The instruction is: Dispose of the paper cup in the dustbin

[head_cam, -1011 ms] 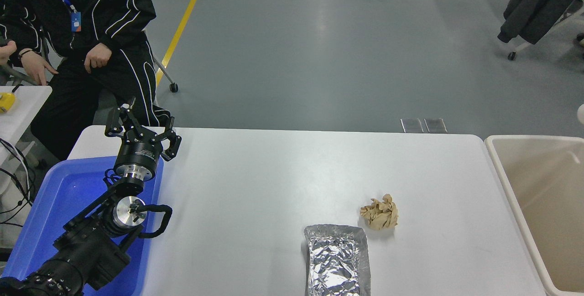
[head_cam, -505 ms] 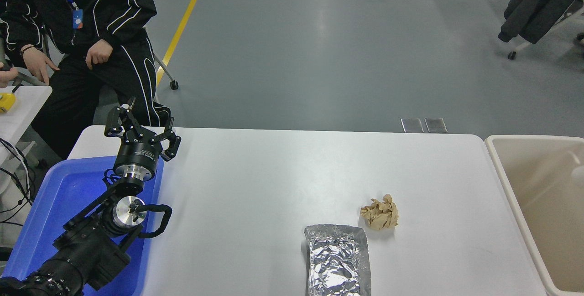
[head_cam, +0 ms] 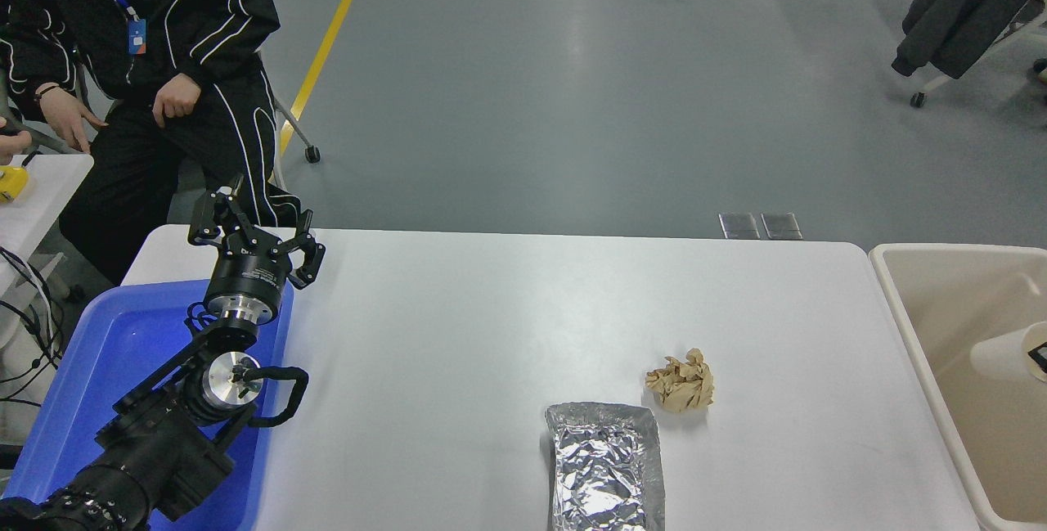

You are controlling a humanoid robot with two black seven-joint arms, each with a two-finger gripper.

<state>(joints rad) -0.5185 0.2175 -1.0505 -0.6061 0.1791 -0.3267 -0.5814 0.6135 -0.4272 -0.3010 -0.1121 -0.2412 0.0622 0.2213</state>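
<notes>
— What lies low in the frame, right of centre?
— A silver foil tray [head_cam: 605, 467], crinkled, cut off by the bottom edge. Just beside its upper right corner sits a crumpled tan paper ball [head_cam: 680, 381], apart from it.
— And on the left?
— A bright blue tray [head_cam: 98, 351] hangs over the white table [head_cam: 507, 310] at its lower left edge.
— Beyond that?
— A seated person [head_cam: 155, 40] in black with white striping at upper left, a yellow floor line [head_cam: 327, 44], and a dark coat [head_cam: 965, 3] over a wheeled chair at upper right.

Paper cup [head_cam: 1002, 353] over dustbin [head_cam: 904, 314] at counter's [head_cam: 491, 318] right edge, right gripper [head_cam: 1040, 357] barely in view. Left gripper [head_cam: 255, 230] parked at far-left corner, fingers apart.
</notes>
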